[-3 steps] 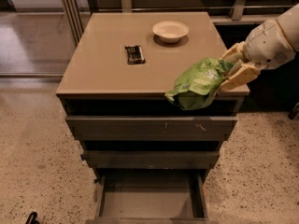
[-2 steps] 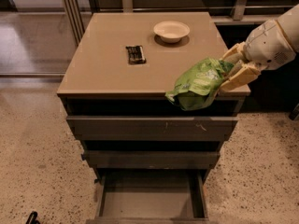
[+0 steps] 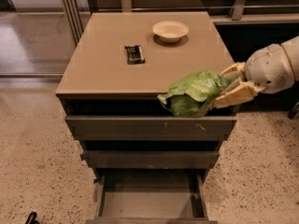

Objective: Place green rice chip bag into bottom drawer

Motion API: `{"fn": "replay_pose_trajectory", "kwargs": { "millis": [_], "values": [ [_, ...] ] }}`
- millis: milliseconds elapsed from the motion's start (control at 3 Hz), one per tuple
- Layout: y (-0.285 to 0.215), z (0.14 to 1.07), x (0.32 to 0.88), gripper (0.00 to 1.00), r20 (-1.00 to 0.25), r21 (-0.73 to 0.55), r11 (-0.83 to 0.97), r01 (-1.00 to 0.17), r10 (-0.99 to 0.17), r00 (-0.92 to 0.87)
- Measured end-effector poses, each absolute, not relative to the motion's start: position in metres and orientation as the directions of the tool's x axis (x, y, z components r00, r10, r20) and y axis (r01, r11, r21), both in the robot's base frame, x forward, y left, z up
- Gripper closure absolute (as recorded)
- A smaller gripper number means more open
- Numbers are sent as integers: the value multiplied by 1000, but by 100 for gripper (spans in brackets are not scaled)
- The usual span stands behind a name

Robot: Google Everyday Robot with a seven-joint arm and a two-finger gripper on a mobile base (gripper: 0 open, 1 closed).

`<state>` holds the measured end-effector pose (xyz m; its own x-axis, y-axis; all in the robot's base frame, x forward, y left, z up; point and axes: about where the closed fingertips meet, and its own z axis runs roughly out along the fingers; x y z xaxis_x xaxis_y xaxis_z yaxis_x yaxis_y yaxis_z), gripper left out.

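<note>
My gripper (image 3: 227, 86) reaches in from the right at the cabinet's front right corner. It is shut on the green rice chip bag (image 3: 194, 92), a bright green wrinkly foil bag. The bag hangs at the front edge of the cabinet top (image 3: 112, 73), just above the upper drawer fronts. The bottom drawer (image 3: 150, 203) is pulled out at the foot of the cabinet, straight below and a little left of the bag. Its plain grey inside holds nothing.
A white bowl (image 3: 170, 31) stands at the back of the cabinet top. A small black packet (image 3: 134, 53) lies left of it. Two drawers with flat grey fronts (image 3: 149, 127) sit shut above the bottom one. Speckled floor lies on both sides.
</note>
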<state>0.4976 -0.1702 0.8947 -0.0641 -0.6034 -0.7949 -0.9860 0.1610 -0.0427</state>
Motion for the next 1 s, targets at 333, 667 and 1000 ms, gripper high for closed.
{"fn": "replay_pose_trajectory", "kwargs": {
  "millis": [333, 667, 1000],
  "values": [
    [-167, 866, 466, 100, -830, 86, 232, -969, -522, -199],
    [-167, 841, 445, 100, -801, 132, 340, -931, -516, -302],
    [-168, 812, 433, 100, -758, 140, 474, -870, -514, -402]
  ]
}}
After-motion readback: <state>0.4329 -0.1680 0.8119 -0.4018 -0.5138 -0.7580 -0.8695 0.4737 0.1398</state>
